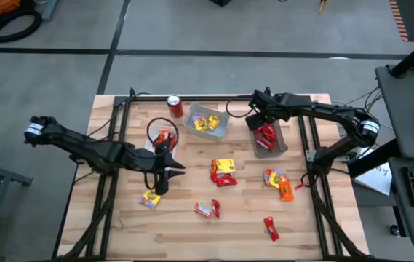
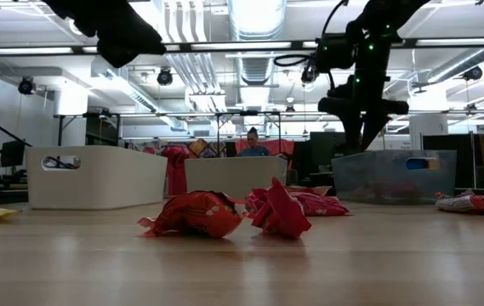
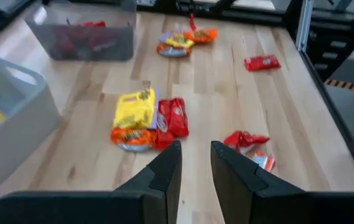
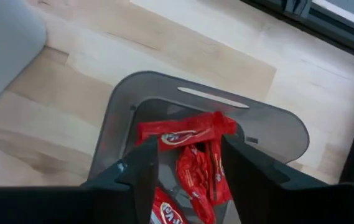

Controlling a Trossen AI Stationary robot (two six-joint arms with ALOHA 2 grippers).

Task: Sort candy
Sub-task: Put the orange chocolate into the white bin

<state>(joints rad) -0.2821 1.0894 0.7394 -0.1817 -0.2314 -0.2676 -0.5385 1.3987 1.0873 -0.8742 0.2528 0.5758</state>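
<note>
Candy in red, yellow and orange wrappers lies scattered on the wooden table (image 1: 185, 233): a cluster (image 1: 223, 171) in the middle, another (image 1: 279, 182) to its right, single pieces (image 1: 208, 209) (image 1: 271, 228) near the front, a yellow one (image 1: 149, 198) at the left. My right gripper (image 4: 189, 152) hangs open, pointing down over the grey bin (image 4: 117, 118), which holds red candy (image 4: 195, 177). One red candy (image 4: 186, 134) lies across just past its fingertips. My left gripper (image 3: 195, 162) is open with nothing between its fingers, above the table, left of the middle cluster (image 3: 142, 118). My right gripper comes from above, over the grey bin, with a red candy lying crosswise just beyond its fingertips (image 4: 144, 163). I cannot tell whether the fingers touch it.
A white bin (image 1: 207, 122) with yellow candy stands at the back middle, a red soda can (image 1: 174, 106) left of it, and another bin (image 1: 161, 135) with orange candy lies partly under my left arm. Black frame rails (image 1: 310, 145) run along the table's sides.
</note>
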